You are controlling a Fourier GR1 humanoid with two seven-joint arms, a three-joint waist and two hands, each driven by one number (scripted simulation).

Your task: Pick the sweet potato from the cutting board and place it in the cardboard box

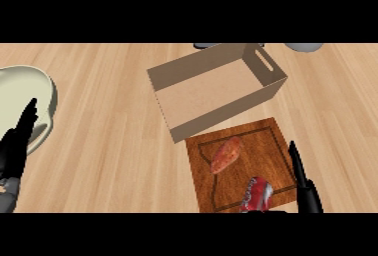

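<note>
Light wood grain runs across the whole surface (111,165). An open cardboard box (214,92) stands at the far middle, turned at an angle, with a handle slot cut in its far right wall. At the left edge lies a pale cream dish (33,95), only partly in view. Just on the near side of the box lies a dark wooden cutting board (273,150), its far left corner meeting the box's near wall.

The left hand (13,150) shows at the lower left, overlapping the dish's near rim, fingers straight and holding nothing. The right hand (306,192) shows at the board's right edge, fingers also straight and holding nothing.

The sweet potato (227,155) lies on the board, left of its middle, clear of both hands. A red and grey item (257,194) lies on the board's near edge, just beside the right hand.
</note>
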